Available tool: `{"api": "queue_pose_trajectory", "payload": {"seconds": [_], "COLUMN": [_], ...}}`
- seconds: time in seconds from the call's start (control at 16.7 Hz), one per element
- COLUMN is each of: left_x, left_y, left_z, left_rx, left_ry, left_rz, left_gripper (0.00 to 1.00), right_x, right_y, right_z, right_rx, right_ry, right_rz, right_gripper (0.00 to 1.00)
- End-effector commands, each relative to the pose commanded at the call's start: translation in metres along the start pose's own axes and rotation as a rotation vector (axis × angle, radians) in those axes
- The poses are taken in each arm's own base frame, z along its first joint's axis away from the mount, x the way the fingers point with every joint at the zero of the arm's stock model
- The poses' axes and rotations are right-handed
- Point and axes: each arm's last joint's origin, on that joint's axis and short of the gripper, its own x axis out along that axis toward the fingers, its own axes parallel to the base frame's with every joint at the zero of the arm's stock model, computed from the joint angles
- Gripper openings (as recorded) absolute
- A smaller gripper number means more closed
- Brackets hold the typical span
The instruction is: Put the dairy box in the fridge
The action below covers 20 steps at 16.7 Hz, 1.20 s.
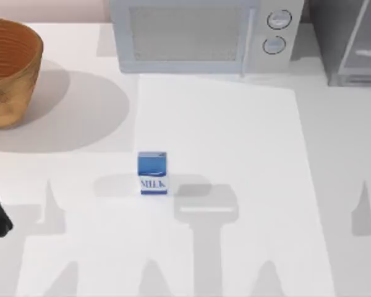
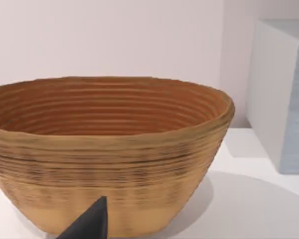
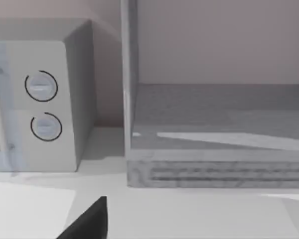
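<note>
1. The box (image 1: pixel 153 173) stood upright near the surface's (image 1: pixel 235 148) centre, well apart from the fridge (image 1: pixel 352 43) at 2 o'clock.
2. It looked light and stiff, best pinched across its flat sides.
3. The left tool (image 2: pixel 87 224) faced the basket (image 2: pixel 107 149) at 10 o'clock; the right tool (image 3: pixel 87 221) faced the fridge. Whether either was open could not be told.

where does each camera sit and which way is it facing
Top view: above the table, looking down on the dairy box; left arm at the left edge.
Left wrist view: on the left arm, facing the basket.
Right wrist view: on the right arm, facing the fridge.
Every view shows the microwave.
</note>
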Motion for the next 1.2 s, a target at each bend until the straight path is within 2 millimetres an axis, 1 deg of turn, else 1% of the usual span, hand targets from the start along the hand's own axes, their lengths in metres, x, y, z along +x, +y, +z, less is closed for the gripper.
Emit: {"api": "queue_pose_trajectory", "payload": {"seconds": [0.12, 0.24, 0.48, 0.6, 0.72, 0.84, 0.96, 1.08, 1.2], "left_x": [0.0, 0.0, 0.0, 0.0, 0.0, 0.0, 0.0, 0.0, 0.0], "left_y": [0.0, 0.0, 0.0, 0.0, 0.0, 0.0, 0.0, 0.0, 0.0], "left_z": [0.0, 0.0, 0.0, 0.0, 0.0, 0.0, 0.0, 0.0, 0.0], "left_rx": [0.0, 0.0, 0.0, 0.0, 0.0, 0.0, 0.0, 0.0, 0.0], "left_ry": [0.0, 0.0, 0.0, 0.0, 0.0, 0.0, 0.0, 0.0, 0.0], "left_rz": [0.0, 0.0, 0.0, 0.0, 0.0, 0.0, 0.0, 0.0, 0.0], "left_gripper": [1.0, 1.0, 1.0, 1.0, 1.0, 1.0, 1.0, 1.0, 1.0], "right_x": [0.0, -0.001, 0.001, 0.008, 0.02, 0.039, 0.062, 0.087, 0.111], "right_y": [0.0, -0.001, 0.002, 0.007, 0.017, 0.033, 0.056, 0.087, 0.126], "right_z": [0.0, 0.009, 0.046, 0.066, 0.084, 0.099, 0.109, 0.111, 0.104], "right_rx": [0.0, 0.001, 0.025, 0.053, 0.087, 0.121, 0.15, 0.168, 0.174], "right_ry": [0.0, -0.03, -0.109, -0.122, -0.111, -0.08, -0.036, 0.017, 0.071], "right_rz": [0.0, -0.025, -0.073, -0.072, -0.058, -0.041, -0.026, -0.015, -0.009], "right_gripper": [1.0, 1.0, 1.0, 1.0, 1.0, 1.0, 1.0, 1.0, 1.0]}}
